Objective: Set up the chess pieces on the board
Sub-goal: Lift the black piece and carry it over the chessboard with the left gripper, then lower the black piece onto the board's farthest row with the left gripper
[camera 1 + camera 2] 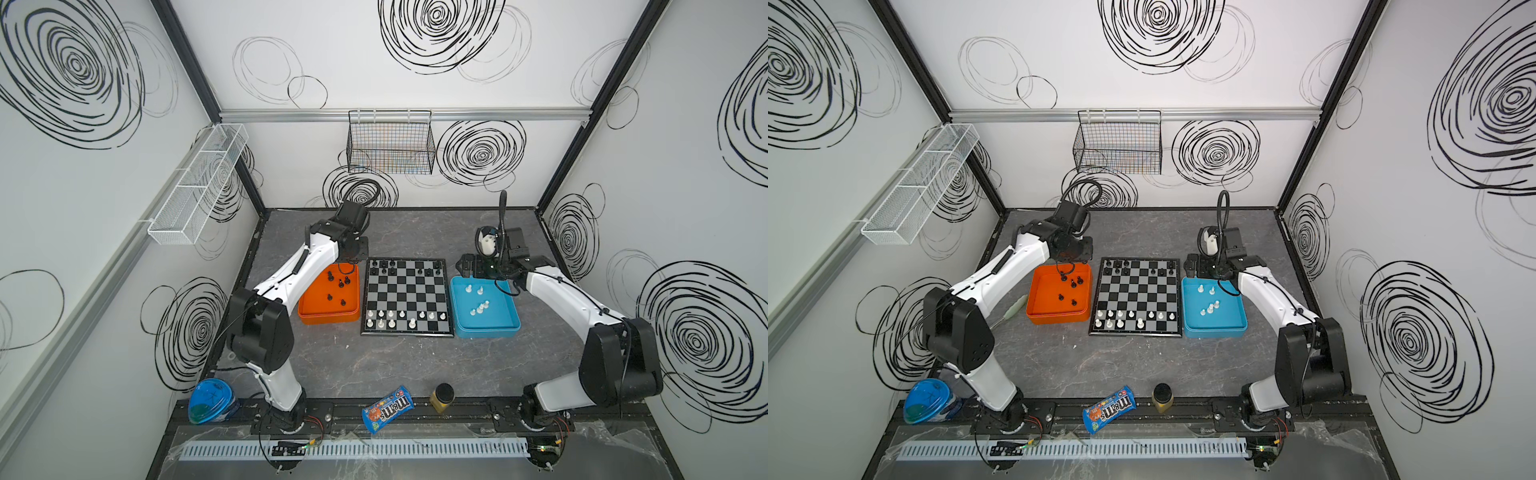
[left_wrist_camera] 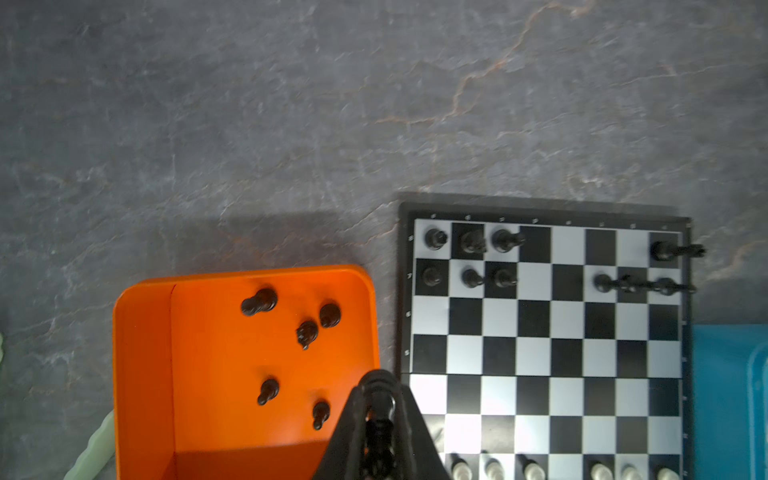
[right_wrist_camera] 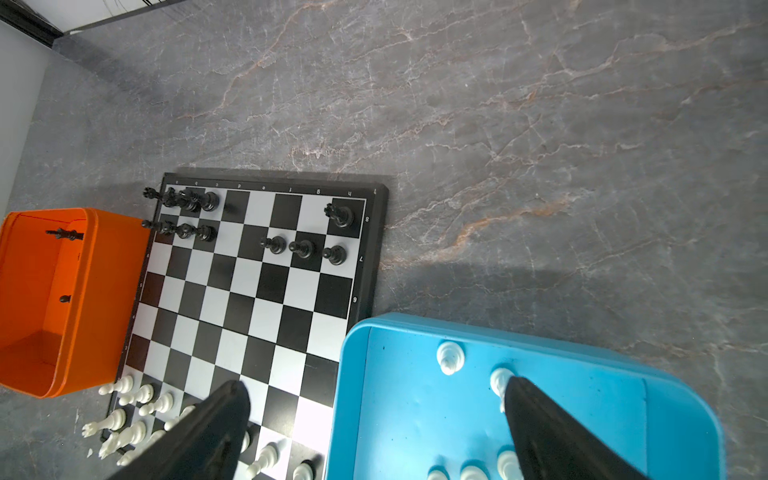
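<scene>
I am pinching a black piece [image 2: 379, 436] in my left fingers [image 2: 347, 440] over the orange tray [image 2: 141, 353], bound for the far rows of the board [image 1: 407, 297]. My right fingers [image 3: 216, 432] are hanging wide above white pieces [image 3: 450, 357] in the blue tray [image 3: 407, 415].

board [image 1: 407, 291] between left tray [image 1: 328, 319] and right tray [image 1: 486, 332], chess pieces [image 1: 412, 323] on it and in both trays

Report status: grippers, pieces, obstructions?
Left gripper shut on black chess piece over orange tray. Right gripper open, empty, by blue tray. Board partly set; loose pieces in both trays. No obstruction seen.
</scene>
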Controlling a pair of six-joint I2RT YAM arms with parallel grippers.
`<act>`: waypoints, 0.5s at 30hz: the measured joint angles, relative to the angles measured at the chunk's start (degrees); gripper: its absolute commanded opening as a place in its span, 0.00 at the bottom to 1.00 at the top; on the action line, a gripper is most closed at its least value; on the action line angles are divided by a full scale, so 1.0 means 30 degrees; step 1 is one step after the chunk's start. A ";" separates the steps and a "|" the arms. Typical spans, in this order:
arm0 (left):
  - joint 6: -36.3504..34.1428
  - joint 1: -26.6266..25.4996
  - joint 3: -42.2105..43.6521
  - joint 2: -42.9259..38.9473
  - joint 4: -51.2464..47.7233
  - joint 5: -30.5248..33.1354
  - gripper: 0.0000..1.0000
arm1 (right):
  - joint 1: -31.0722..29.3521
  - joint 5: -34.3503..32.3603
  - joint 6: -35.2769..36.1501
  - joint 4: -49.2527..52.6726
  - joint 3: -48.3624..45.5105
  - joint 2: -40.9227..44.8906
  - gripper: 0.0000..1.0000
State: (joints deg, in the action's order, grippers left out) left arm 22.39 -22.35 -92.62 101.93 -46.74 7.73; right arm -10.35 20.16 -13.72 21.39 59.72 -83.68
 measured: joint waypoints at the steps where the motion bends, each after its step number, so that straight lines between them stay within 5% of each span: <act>1: -0.0044 -0.0270 -0.0634 0.0495 -0.0022 -0.0007 0.18 | 0.0007 -0.0007 0.0007 0.0044 0.0109 -0.0036 1.00; 15: -0.0685 -0.2892 -0.8313 0.8102 -0.0685 -0.0408 0.18 | 0.0335 -0.0299 0.0015 0.0750 0.0372 -0.0080 1.00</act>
State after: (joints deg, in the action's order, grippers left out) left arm 20.34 -31.03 -117.56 126.23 -48.80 6.50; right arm -9.34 19.27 -13.67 23.64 60.84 -83.92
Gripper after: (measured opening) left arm 0.176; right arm 0.999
